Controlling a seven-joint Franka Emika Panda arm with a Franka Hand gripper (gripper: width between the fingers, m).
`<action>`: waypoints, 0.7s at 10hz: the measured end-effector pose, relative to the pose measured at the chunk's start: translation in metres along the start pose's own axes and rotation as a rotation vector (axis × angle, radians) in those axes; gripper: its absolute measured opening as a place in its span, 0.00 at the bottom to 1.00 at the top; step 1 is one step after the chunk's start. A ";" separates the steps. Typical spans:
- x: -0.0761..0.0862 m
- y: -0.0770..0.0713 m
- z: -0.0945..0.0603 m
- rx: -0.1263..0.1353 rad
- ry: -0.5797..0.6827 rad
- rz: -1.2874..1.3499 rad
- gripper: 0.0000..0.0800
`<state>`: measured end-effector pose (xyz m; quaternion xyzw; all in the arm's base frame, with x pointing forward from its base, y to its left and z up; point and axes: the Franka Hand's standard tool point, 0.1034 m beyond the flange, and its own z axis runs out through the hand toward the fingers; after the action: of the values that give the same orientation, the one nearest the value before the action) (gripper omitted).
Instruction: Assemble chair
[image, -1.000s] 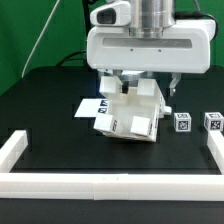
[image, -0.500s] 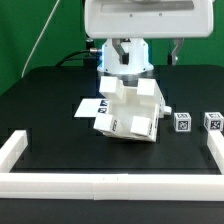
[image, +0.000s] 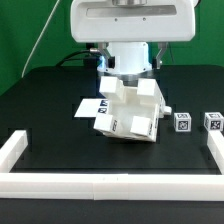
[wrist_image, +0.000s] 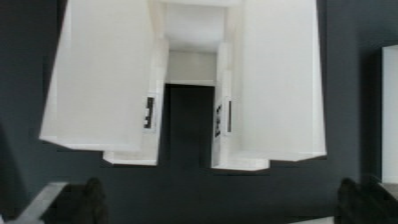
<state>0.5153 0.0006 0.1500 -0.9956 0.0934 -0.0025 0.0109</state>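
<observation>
The partly built chair (image: 131, 110), a chunky white block of slabs with black-and-white tags, lies on the black table in the middle of the exterior view. My gripper (image: 131, 55) hangs well above it, open and empty, touching nothing. In the wrist view I look down on two long white slabs of the chair (wrist_image: 107, 90) with a dark gap between them. My gripper (wrist_image: 217, 205) shows only as two dark fingertips (wrist_image: 71, 200) set far apart, clear of the chair.
Two small white tagged blocks (image: 183, 121) (image: 213, 121) stand at the exterior view's right. The marker board (image: 88, 106) lies flat beside the chair on its left. White border rails (image: 110, 183) frame the front and both sides.
My gripper has risen from around the chair to well above it and shifted toward the exterior view's left. The chair stays on the table, unmoved.
</observation>
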 end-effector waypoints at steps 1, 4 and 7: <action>0.000 0.000 0.000 0.000 0.000 0.000 0.81; 0.000 0.000 0.000 0.000 0.000 0.000 0.81; 0.000 0.000 0.000 0.002 0.000 0.003 0.81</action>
<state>0.5154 0.0006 0.1496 -0.9954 0.0950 -0.0027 0.0118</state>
